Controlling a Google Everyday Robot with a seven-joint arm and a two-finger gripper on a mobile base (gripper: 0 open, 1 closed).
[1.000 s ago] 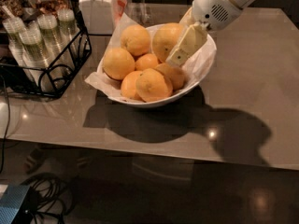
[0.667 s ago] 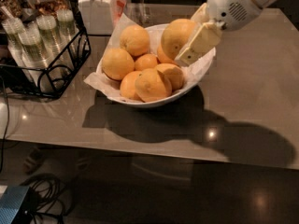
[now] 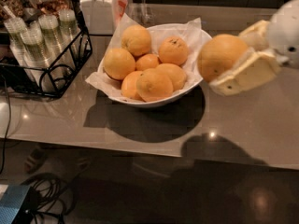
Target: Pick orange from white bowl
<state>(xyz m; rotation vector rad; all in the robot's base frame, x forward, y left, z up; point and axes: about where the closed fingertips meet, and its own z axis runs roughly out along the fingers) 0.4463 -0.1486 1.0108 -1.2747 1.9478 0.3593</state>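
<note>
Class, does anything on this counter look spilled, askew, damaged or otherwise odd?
Nothing is spilled or damaged. One oddity: a large round orange hangs beside the wide, paper-lined white bowl, outside its rim, clamped in the cream two-finger gripper.

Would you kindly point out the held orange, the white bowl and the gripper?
orange [image 3: 218,55], camera view, middle of its skin.
white bowl [image 3: 156,102], camera view, front outer wall.
gripper [image 3: 228,59], camera view, midway between fingertips, right of the bowl, shut on the orange.

Cream gripper [image 3: 231,59] right of white bowl [image 3: 154,102]; orange [image 3: 215,55] evenly orange; rack [image 3: 44,93] black.
</note>
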